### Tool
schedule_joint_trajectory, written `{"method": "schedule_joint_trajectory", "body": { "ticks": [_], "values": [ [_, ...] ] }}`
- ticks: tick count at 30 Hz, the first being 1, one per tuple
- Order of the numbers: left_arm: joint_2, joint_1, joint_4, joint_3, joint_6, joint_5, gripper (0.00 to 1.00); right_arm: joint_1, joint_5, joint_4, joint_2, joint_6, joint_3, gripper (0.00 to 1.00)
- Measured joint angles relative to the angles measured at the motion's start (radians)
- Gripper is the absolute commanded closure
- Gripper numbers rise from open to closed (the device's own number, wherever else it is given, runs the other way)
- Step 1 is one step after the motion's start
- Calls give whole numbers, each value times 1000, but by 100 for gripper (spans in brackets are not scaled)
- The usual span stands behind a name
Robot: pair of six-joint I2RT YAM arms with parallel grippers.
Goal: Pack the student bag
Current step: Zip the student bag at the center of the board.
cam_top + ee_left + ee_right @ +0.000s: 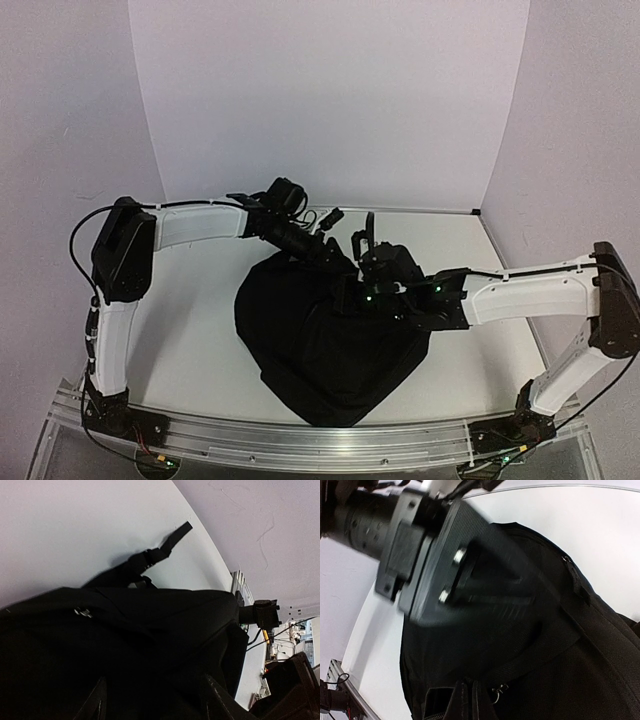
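Jaws of both arms are melting into black fabric in the top view, so neither pair's state is reading there. Left arm [200, 225] and right arm [530, 290] are meeting over the far edge of the student bag [320, 350], which is lying slumped mid-worktop [190, 310] as a rounded black heap narrowing toward the near edge. One thin dark piece is sticking up behind it; strap or finger, cannot tell.

Left wrist view: left jaws are standing spread, both fingers [97, 702] being cut off by the bottom edge, with bag fabric [150, 630] lying under the gap. Folds are getting lost in the darkness. One strap [167, 542] is trailing flat across the white worktop [75, 530].

Right wrist view: right jaws are sitting pressed together at the bottom edge, fingers [465, 702] mostly cropped; whether cloth is being pinched cannot be told. Left arm's wrist block [430, 565] is blurring across the upper left, hiding part of the bag [560, 670]. Woven black fabric is showing, plus a zipper line [570, 575] and a small metal pull [496, 695].
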Motion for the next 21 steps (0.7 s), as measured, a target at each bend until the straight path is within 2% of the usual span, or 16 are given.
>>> {"method": "schedule_joint_trajectory", "body": {
  "ticks": [3,7,10,14,21],
  "values": [
    [-26,-20,-19,-25,3,10,39,0,2,6,-15,5,-16,100],
    [-39,-36,-48,-25,19,22,53,0,1,12,-26,6,-28,100],
    [-39,-38,-62,-24,27,29,58,0,1,16,-35,6,-34,100],
    [-32,-39,-98,2,44,39,73,0,0,17,-46,4,-41,100],
    [0,-40,-93,19,27,75,76,-2,-33,16,-38,-28,-39,100]
  ]
}}
